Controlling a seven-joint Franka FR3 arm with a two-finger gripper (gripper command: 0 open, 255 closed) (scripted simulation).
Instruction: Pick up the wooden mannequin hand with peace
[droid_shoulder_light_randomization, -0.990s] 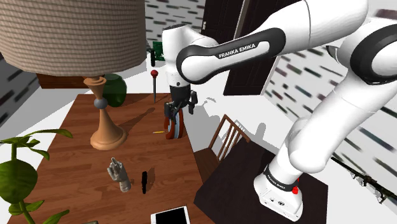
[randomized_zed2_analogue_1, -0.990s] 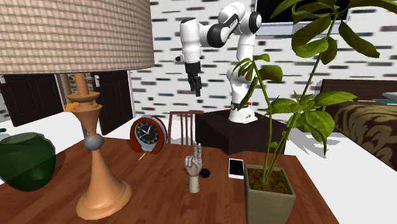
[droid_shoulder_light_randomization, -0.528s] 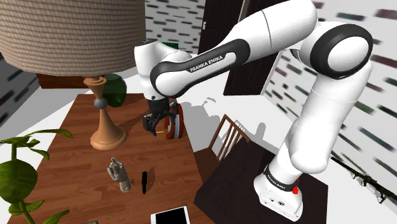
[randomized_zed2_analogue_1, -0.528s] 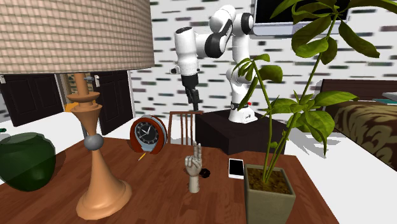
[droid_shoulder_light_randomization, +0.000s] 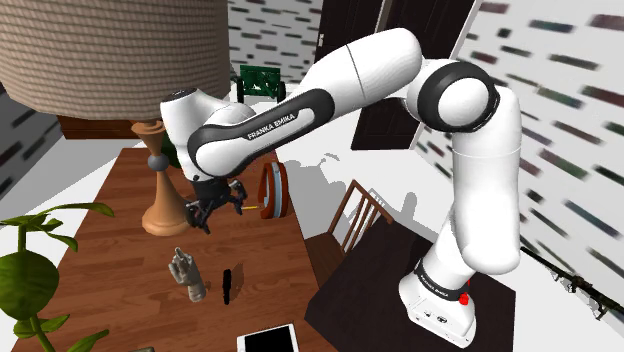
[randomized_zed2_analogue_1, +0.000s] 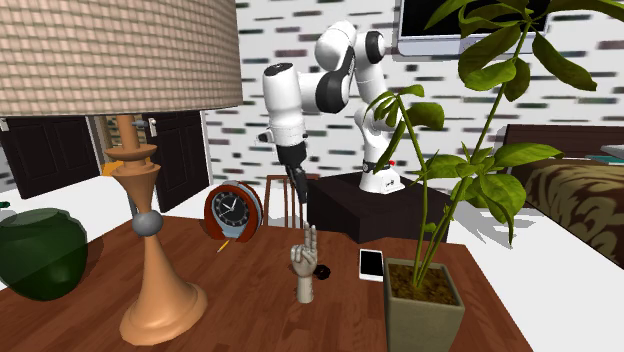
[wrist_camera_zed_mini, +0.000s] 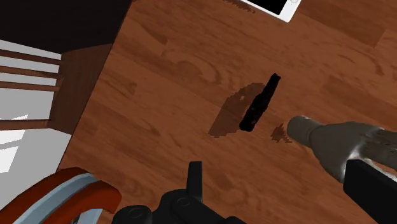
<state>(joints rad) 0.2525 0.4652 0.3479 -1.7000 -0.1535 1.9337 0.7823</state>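
On one table (droid_shoulder_light_randomization: 100, 250), one mannequin hand (droid_shoulder_light_randomization: 186, 273) stands.

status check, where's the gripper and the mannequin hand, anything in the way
Gripper open, empty, above the table. Mannequin hand upright on the table, untouched. Small black object lies beside it; lamp base close by.
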